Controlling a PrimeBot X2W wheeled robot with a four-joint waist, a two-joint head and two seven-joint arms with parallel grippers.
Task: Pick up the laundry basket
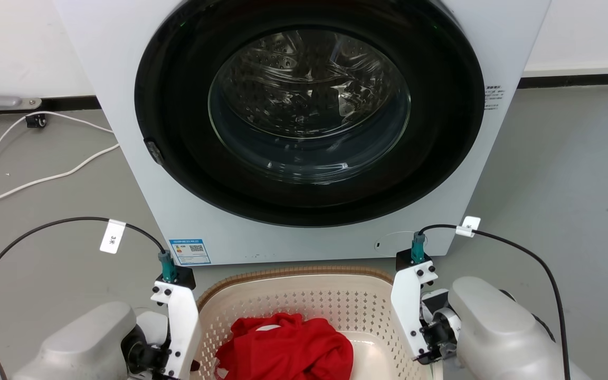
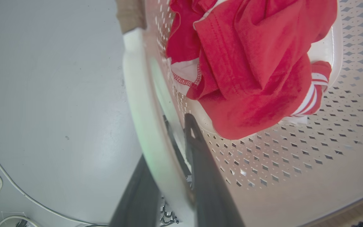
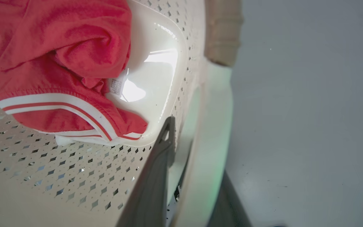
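A white front-loading washing machine [image 1: 309,105] with a round glass door stands on the grey floor [image 1: 562,174], a blue sticker [image 1: 190,252] low on its front; white cables [image 1: 45,179] trail at left; a crumpled red garment [image 1: 285,348] with white stripes lies nearer

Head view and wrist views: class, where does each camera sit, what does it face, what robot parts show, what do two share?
Head view: on the head, facing forward-down at the washing machine and laundry basket; left forearm, right forearm show.
Left wrist view: on that wrist, along the left gripper astride the basket's edge.
Right wrist view: likewise, along the right gripper.
Both wrist views share the red garment.
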